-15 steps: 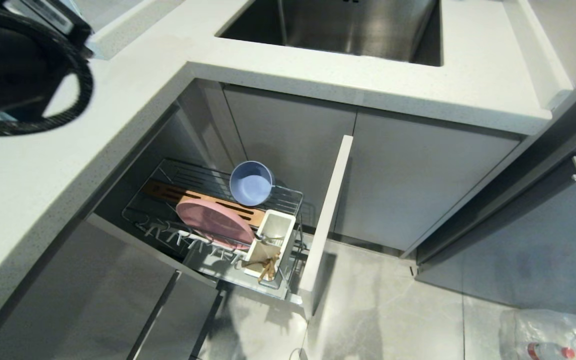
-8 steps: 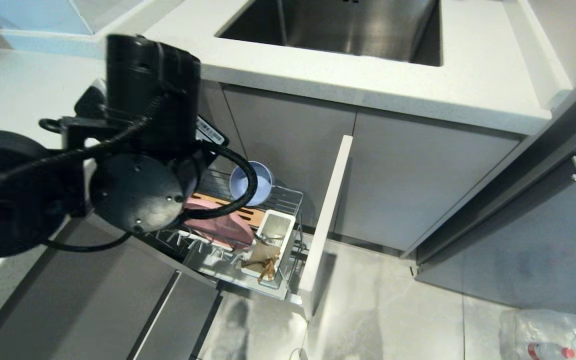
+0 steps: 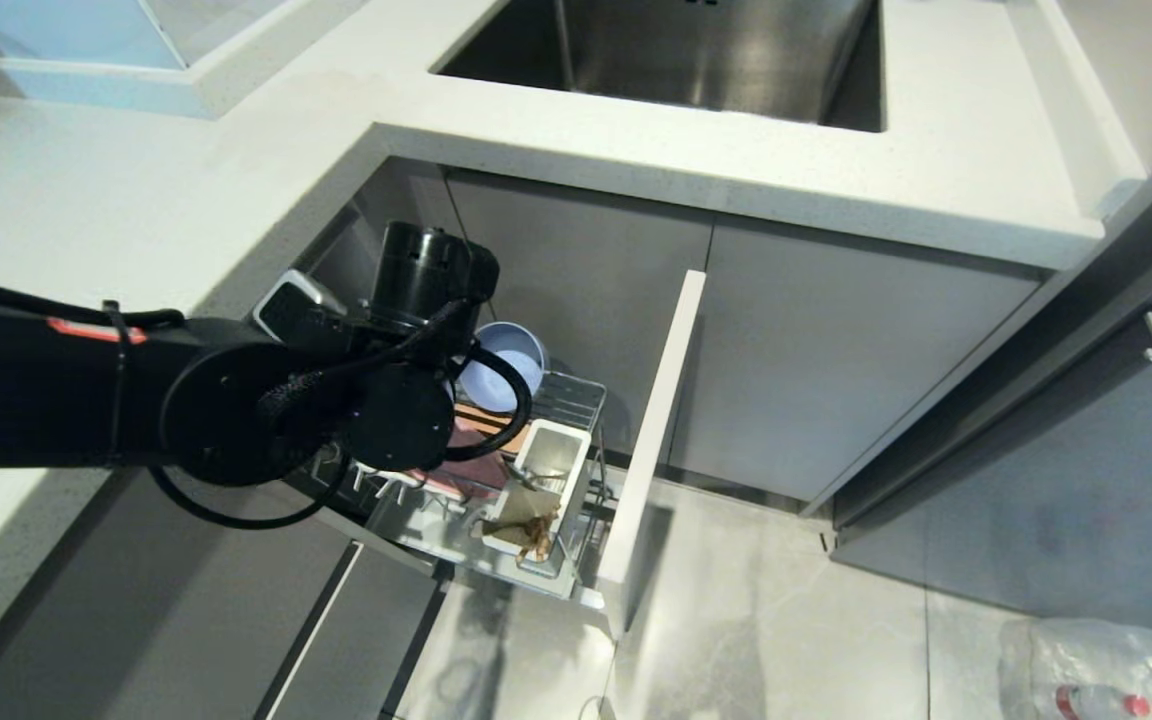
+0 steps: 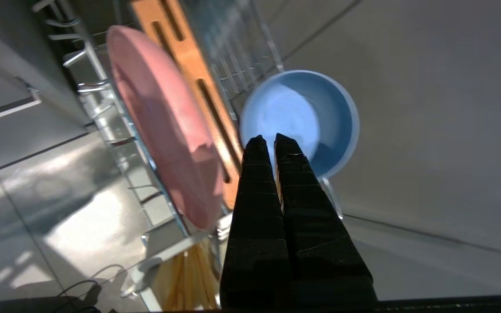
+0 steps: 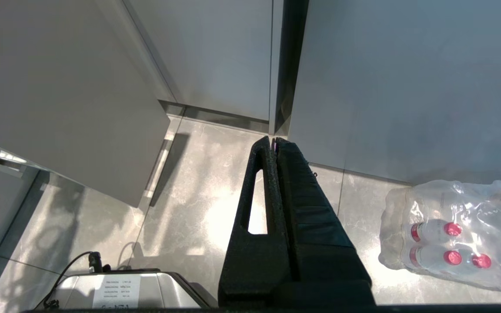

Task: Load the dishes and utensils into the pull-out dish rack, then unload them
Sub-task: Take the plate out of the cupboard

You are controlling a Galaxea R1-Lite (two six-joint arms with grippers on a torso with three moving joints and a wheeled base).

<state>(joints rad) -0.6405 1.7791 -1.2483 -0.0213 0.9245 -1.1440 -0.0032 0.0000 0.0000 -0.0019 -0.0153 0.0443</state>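
Fingers on the left gripper [image 4: 273, 138] are pressed together with nothing between them, and it's hanging right over the pull-out dish rack [image 3: 576, 395], tips pointing down toward the rim of the blue-grey bowl [image 4: 299, 119]. Can't tell if it's actually touching the bowl or just floating above it.

The bowl is sitting open side up at the rack's back corner, just beyond the fingertips. The pink plate [image 4: 163, 126] is standing on edge among the wire prongs, off to one side of the gripper, with the slotted wooden strip [image 4: 202, 91] running between plate and bowl. From the head view the left arm [image 3: 236, 405] is covering most of the plate, so only a sliver is peeking out.

The white utensil cup [image 3: 548, 470] is sitting at the front of the rack, back behind the fingertips near the wrist, and the chopsticks [image 4: 189, 278] are lying in it. Some metal utensil is poking out of the cup too, but I can't make out what it is.

The right gripper [image 5: 273, 140] is parked well away from all that, clamped shut on nothing, pointing at the floor near a shrink-wrapped pack of bottles [image 5: 455, 237].
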